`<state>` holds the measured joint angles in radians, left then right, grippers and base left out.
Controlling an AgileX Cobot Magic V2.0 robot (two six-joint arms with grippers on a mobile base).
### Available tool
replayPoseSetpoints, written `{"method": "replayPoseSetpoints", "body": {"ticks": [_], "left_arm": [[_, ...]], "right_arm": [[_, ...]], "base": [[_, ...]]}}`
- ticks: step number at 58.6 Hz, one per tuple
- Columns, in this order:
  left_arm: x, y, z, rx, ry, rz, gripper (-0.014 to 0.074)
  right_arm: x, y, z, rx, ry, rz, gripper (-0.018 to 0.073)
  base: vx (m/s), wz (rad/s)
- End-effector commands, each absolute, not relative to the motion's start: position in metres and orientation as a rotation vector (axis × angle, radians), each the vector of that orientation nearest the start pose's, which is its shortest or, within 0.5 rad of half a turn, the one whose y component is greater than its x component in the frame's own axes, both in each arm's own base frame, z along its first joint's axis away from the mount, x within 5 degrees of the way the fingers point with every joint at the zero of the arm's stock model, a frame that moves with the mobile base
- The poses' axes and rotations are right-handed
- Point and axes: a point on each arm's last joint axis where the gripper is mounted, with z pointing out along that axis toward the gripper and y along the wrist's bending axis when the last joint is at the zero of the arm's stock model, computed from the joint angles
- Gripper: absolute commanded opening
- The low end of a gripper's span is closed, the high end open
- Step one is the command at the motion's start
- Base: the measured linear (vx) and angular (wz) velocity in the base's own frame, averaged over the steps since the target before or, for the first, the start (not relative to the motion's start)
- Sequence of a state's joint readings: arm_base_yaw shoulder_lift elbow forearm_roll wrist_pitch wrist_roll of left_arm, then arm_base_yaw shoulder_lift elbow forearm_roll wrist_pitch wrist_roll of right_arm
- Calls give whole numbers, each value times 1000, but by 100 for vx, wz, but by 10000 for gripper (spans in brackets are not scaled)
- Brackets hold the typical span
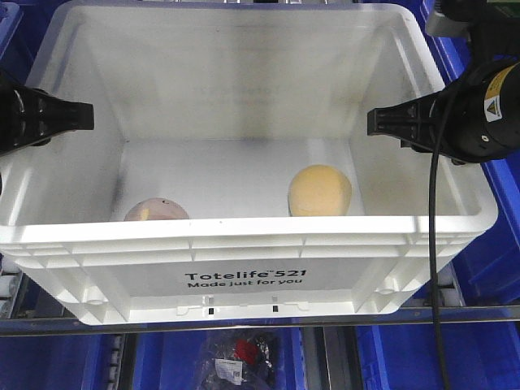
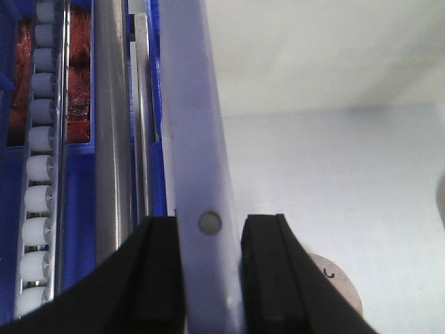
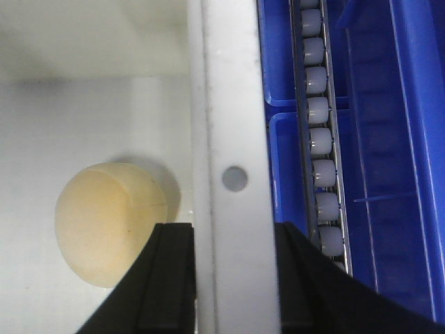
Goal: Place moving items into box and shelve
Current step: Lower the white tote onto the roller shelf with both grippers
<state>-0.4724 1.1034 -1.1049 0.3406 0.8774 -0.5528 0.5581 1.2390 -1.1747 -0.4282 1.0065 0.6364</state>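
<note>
The white box (image 1: 244, 244), printed "Totelife 521", fills the front view and is held by its two side rims. My left gripper (image 1: 85, 114) is shut on the left rim (image 2: 195, 139), one finger on each side of the wall. Likewise my right gripper (image 1: 374, 122) is shut on the right rim (image 3: 229, 104). Both moving items lie on the box floor. The yellow-orange one (image 1: 319, 191) is right of centre, close to the right gripper's inner finger (image 3: 167, 278). The pinkish-brown one (image 1: 156, 211) sits at the front left, partly hidden behind the left gripper's inner finger (image 2: 268, 278).
Blue bins (image 1: 496, 244) flank the box on both sides and below. Roller tracks (image 2: 38, 174) (image 3: 320, 139) run along the shelf beside each rim. A metal shelf rail (image 1: 244, 325) crosses under the box front, with a bagged red and black item (image 1: 240, 353) below it.
</note>
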Motion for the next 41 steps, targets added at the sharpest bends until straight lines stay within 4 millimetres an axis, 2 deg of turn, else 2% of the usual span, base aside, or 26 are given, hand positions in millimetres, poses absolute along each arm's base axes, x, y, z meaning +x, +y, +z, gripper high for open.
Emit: {"method": "replayPoseSetpoints", "body": {"ticks": [1,41], "left_arm": [[203,-75,405,86,2117,-110,147],[203,-75,405,86,2117,-110,147]], "right_arm": [[226,94,391,-81,2241,-50,60],[226,94,391,-81,2240,-48,60]], "base": [[2,0],[0,0]]}}
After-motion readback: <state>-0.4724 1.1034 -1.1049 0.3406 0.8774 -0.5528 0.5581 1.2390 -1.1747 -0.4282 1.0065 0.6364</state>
